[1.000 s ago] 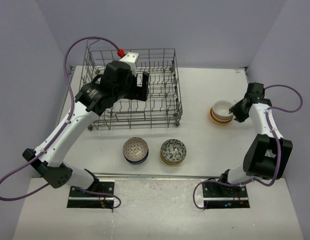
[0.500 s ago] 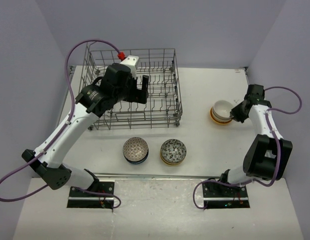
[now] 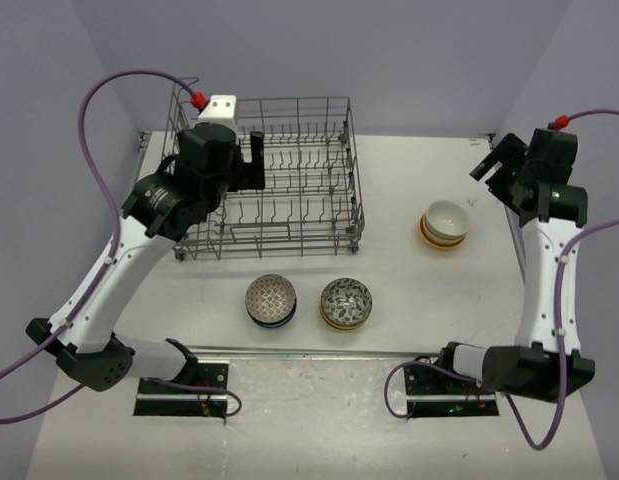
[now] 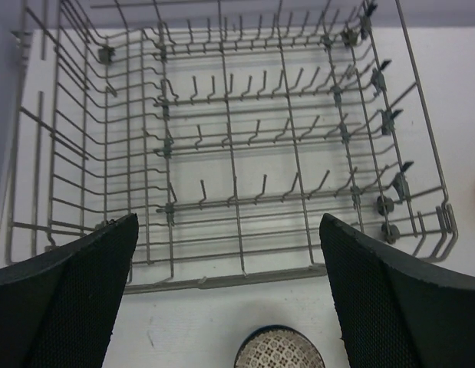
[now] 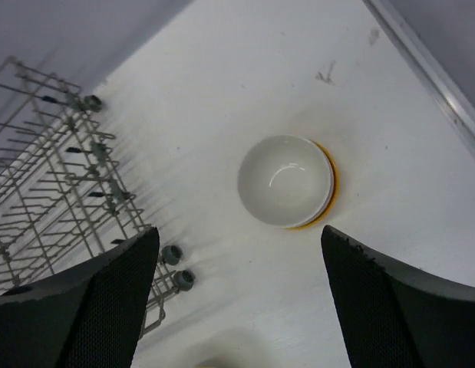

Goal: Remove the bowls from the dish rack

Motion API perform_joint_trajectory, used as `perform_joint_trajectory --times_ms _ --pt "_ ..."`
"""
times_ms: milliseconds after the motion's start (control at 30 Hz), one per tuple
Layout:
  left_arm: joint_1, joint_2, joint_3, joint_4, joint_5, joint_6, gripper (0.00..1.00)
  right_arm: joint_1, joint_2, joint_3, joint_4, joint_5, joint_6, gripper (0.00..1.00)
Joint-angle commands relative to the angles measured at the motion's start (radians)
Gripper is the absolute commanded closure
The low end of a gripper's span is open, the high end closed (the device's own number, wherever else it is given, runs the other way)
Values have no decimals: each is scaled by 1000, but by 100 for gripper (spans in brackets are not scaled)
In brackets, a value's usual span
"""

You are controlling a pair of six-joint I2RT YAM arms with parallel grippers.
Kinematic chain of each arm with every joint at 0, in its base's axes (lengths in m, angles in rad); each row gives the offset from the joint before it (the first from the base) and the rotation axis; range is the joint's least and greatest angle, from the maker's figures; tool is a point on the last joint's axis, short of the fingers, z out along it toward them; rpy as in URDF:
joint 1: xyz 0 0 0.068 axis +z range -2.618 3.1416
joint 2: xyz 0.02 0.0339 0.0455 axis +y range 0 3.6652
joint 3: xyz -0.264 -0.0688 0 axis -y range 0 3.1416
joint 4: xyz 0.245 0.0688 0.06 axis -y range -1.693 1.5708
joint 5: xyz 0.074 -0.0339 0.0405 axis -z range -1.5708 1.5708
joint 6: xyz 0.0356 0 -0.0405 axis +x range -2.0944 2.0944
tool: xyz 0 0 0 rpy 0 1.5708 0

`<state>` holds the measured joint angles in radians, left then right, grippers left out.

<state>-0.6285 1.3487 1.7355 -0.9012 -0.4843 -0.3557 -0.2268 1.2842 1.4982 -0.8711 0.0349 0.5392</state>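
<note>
- Nearest the bases, the left patterned stack (image 3: 271, 299) and the right patterned stack (image 3: 346, 302) of bowls had not moved.
- The right gripper (image 3: 492, 160) had lifted clear of the white-topped stack (image 3: 445, 222), its jaws spread and empty.
- The left gripper (image 3: 257, 158) had swung left over the dish rack (image 3: 355, 170), wide open and holding nothing.
- The rack showed no bowls, so loading had yet to start.

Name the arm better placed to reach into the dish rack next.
Left. Its open hand hangs directly over the dish rack; the right hand is off by the white bowl.
</note>
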Motion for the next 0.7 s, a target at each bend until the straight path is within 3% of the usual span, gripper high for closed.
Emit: perform_joint_trajectory --times_ms 0,67,200,367,467,667 --pt "6 -104 -65 33 -193 -11 0 75 -124 126 -210 45 -160 13" --pt "7 -195 -126 63 -242 -29 0 124 -219 146 -236 94 -211 3" --pt "6 -344 -284 68 -269 -69 0 135 -393 114 -279 59 -231 1" --pt "7 -436 -278 -180 -293 -202 0 222 -609 -33 -292 49 -281 1" --pt "6 -497 -272 -286 -281 -261 0 325 -701 -118 -333 161 -298 1" --pt "6 -612 -318 -354 -303 -140 0 389 -853 -190 -336 197 -275 1"
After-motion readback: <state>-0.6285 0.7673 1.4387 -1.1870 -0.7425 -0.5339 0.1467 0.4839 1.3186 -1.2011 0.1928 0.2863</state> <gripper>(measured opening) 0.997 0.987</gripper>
